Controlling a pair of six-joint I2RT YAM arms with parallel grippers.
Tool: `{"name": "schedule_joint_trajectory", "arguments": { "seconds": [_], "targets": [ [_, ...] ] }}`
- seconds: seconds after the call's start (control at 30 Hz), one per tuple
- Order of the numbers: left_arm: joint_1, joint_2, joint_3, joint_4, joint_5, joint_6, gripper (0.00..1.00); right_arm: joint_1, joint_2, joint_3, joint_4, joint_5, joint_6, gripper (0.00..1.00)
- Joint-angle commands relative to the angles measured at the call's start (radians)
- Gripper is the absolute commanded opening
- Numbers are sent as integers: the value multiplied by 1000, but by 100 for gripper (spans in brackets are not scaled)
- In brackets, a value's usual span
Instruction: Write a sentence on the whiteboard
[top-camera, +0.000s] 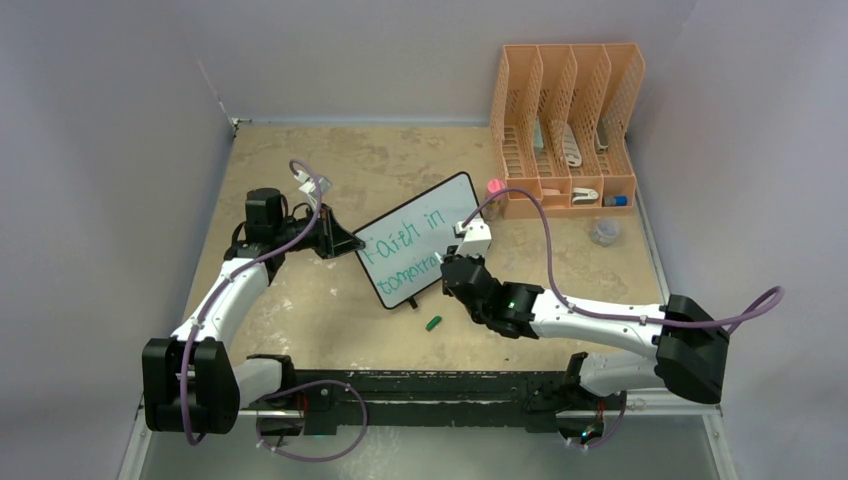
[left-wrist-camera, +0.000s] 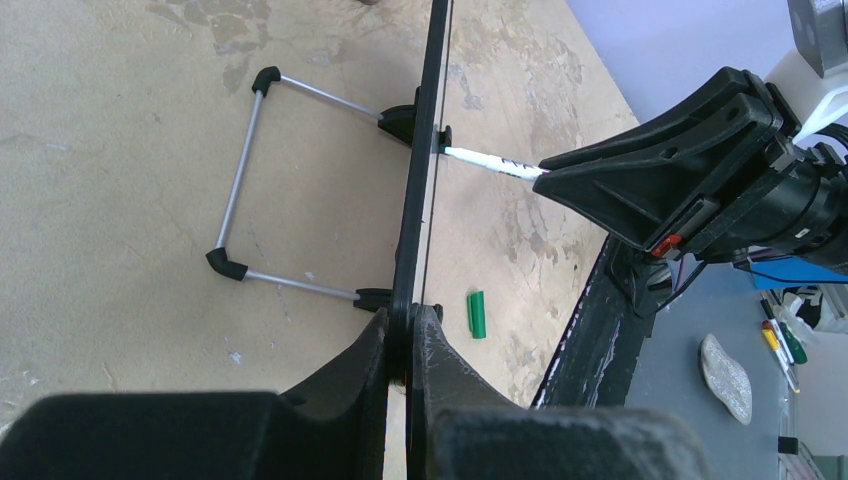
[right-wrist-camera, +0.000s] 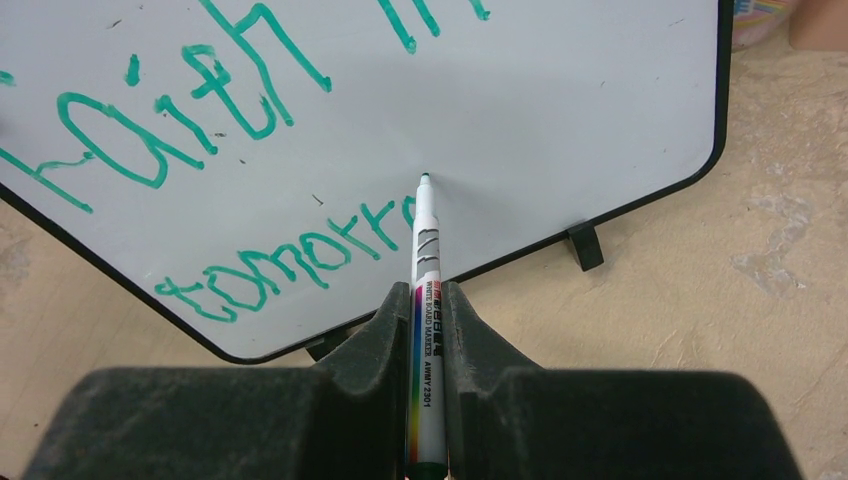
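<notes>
The whiteboard (top-camera: 440, 205) stands tilted at mid-table on its small black feet. Green lettering, the sentence (right-wrist-camera: 205, 95), reads "Faith in" on top and "tomorro" (right-wrist-camera: 290, 262) below. My left gripper (top-camera: 350, 243) is shut on the board's left edge, and in the left wrist view the frame (left-wrist-camera: 425, 180) runs edge-on between my fingers (left-wrist-camera: 440, 345). My right gripper (right-wrist-camera: 428, 300) is shut on a white marker (right-wrist-camera: 427, 240). Its green tip rests on the board just right of the last letter. The marker (left-wrist-camera: 495, 163) also shows from the side.
A green marker cap (top-camera: 433, 323) lies on the table in front of the board. An orange file organizer (top-camera: 565, 125) stands at the back right, with a pink object (top-camera: 494, 188) and a small clear container (top-camera: 604, 232) near it. The board's wire stand (left-wrist-camera: 240, 190) reaches out behind it.
</notes>
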Motion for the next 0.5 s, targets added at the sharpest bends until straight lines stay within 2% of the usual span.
{"name": "schedule_joint_trajectory", "arguments": {
  "seconds": [0.0, 0.47],
  "targets": [
    [-8, 14, 15, -43, -59, 33, 0, -3, 5, 6, 40, -4, -13, 0],
    [-6, 15, 15, -43, -59, 32, 0, -2, 24, 8, 39, -1, -13, 0]
  ]
}}
